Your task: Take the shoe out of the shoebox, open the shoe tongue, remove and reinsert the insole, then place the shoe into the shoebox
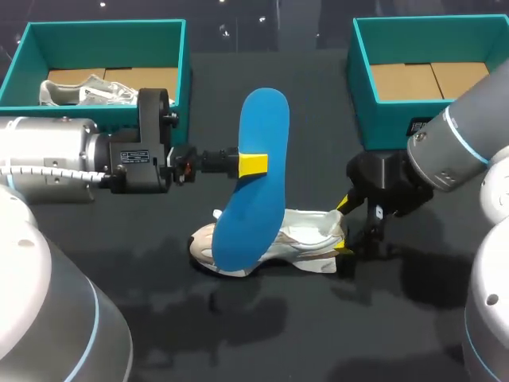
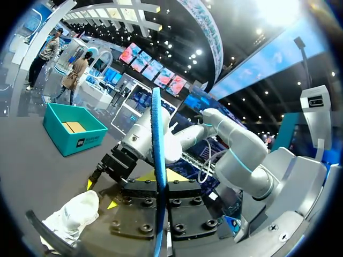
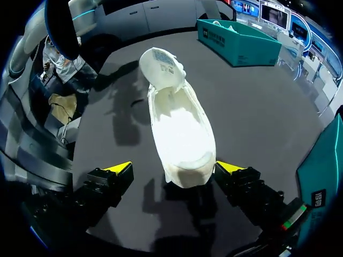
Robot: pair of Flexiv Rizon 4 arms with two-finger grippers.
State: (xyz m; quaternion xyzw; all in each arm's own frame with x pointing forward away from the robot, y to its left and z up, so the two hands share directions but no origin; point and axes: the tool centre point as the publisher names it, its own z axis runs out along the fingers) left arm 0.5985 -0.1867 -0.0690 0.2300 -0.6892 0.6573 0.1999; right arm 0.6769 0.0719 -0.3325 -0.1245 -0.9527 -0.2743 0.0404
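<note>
Our left end effector (image 1: 253, 165) grips the blue insole (image 1: 258, 119) upright, our right end effector (image 3: 174, 167) sits released astride the shoe (image 3: 179, 118) heel, and the print on the shoebox (image 3: 324, 160) beside it is unreadable.

There are two teal shoeboxes, the left shoebox (image 1: 103, 44) and the right shoebox (image 1: 382, 123), two white shoes, the boxed shoe (image 1: 83, 91) and the loose shoe (image 1: 310, 231), one blue insole (image 1: 254, 191), and two yellow-tipped grippers, the left gripper (image 1: 253, 165) and the right gripper (image 1: 343, 227).

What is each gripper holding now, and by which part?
The left gripper is shut on the blue insole, pinching its long side edge near the middle. The right gripper holds nothing; its open fingers straddle the heel of the white shoe.
</note>
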